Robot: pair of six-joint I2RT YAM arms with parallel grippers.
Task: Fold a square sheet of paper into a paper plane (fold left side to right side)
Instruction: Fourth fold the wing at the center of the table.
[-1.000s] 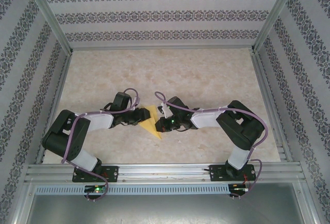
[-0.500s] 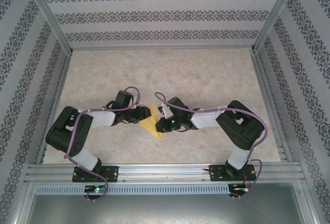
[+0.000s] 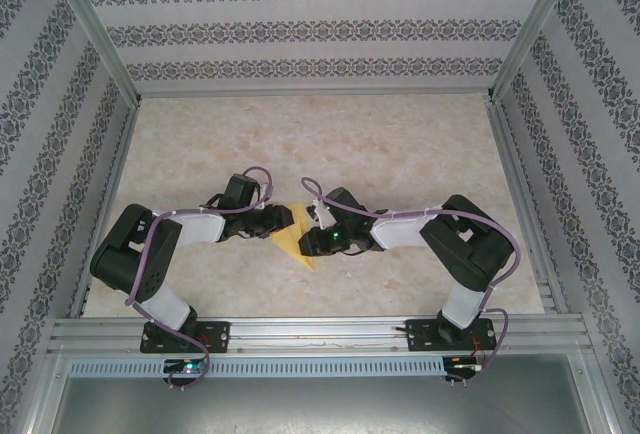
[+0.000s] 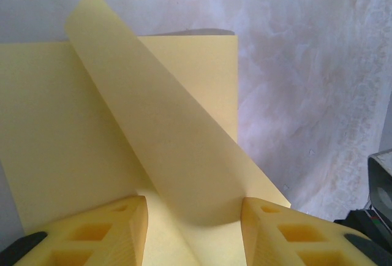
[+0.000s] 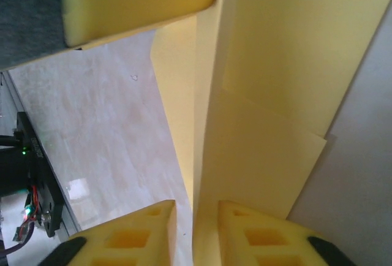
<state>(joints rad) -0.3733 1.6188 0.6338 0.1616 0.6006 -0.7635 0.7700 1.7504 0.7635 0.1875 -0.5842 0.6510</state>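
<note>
Your left gripper is sitting slightly further right than before, fingers standing wide apart with a lifted flap passing between them. Your right gripper is holding narrowly apart around a raised edge; whether it's pinching is unclear. The thin yellow square sheet of paper is lying on the table, both grippers covering parts of it.

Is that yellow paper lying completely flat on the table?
No, a long flap of the square sheet of paper lifts off the rest, slanting down into the open left gripper.
</note>
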